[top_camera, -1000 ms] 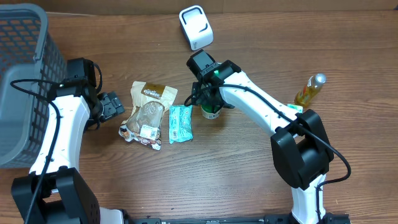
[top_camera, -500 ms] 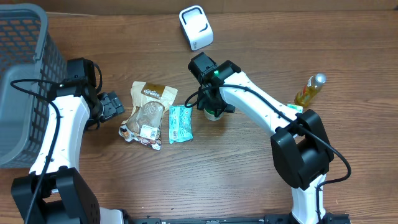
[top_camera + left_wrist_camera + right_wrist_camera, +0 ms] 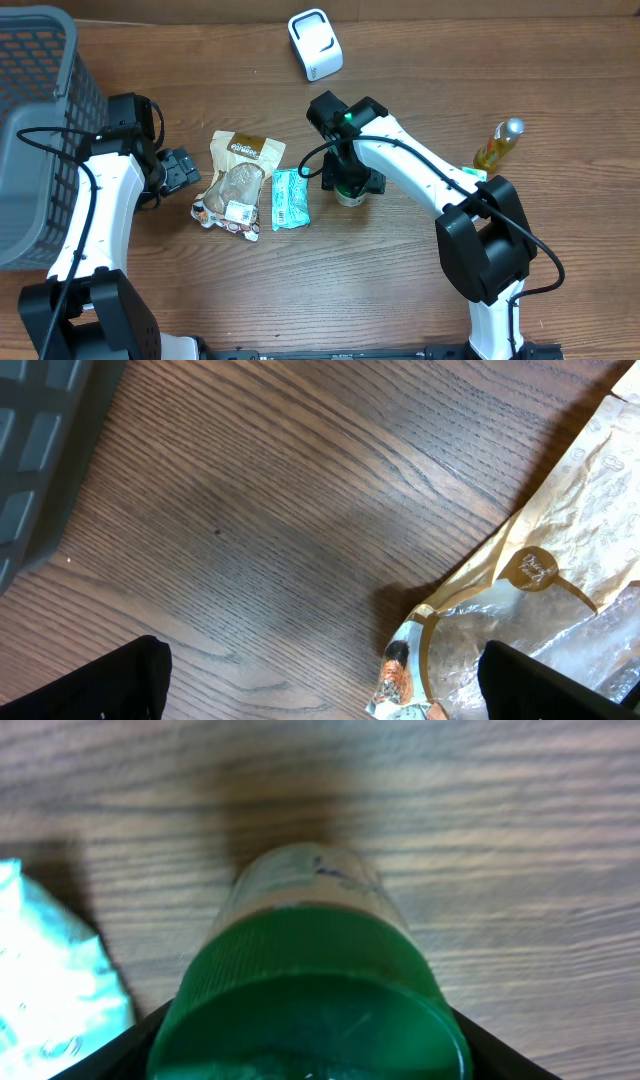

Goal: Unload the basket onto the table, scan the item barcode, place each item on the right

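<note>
A small jar with a green cap (image 3: pixel 300 1010) stands on the wooden table, its pale body (image 3: pixel 350 195) just showing under my right gripper (image 3: pixel 347 180). In the right wrist view my right gripper (image 3: pixel 310 1055) is part open around the cap, with the black fingers (image 3: pixel 110 1060) on both sides. The white barcode scanner (image 3: pixel 315 43) stands at the back of the table, apart from the jar. My left gripper (image 3: pixel 185 168) hangs open at the left edge of a brown snack bag (image 3: pixel 238 180). Nothing lies between its fingertips (image 3: pixel 120 685) except bare wood and the bag's corner (image 3: pixel 520 620).
A teal packet (image 3: pixel 291 198) lies just left of the jar, beside the snack bag. A yellow oil bottle (image 3: pixel 497 148) lies at the right. A grey basket (image 3: pixel 40 130) fills the far left.
My right gripper has turned and partly closed round the jar's cap, and the jar has shifted slightly toward the front right. The left arm has not moved.
</note>
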Tool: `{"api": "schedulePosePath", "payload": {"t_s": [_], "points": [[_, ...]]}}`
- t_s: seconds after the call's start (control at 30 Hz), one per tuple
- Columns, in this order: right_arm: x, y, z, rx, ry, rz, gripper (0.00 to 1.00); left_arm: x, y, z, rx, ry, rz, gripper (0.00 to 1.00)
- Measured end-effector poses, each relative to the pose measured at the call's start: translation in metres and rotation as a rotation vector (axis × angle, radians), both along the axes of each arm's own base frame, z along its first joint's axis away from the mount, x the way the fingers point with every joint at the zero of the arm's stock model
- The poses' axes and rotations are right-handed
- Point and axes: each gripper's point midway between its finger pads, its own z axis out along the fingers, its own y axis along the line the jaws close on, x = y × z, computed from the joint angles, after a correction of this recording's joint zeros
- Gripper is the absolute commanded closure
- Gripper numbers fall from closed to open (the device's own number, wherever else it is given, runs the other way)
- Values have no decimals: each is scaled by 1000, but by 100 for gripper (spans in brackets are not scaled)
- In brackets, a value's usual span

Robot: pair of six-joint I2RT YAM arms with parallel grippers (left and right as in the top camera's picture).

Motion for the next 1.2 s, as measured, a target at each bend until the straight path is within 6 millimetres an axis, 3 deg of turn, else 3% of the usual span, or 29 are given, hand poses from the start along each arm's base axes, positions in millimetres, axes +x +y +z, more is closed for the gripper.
{"api": "schedulePosePath", "payload": {"t_s": [0.13,0.37,0.93,1.1,1.2], "points": [[-10,12,0,71,58,-2,25,0,0,0,0,0,0,0],[-16,21,2,139,102,-12,3,0,0,0,0,0,0,0],[32,10,3,204,-23,-61,0,0,0,0,0,0,0,0],[37,-5,24,186,2,-58,0,0,0,0,0,0,0,0],[55,-7,55,210,-56,-28,0,0,0,0,0,0,0,0]]}}
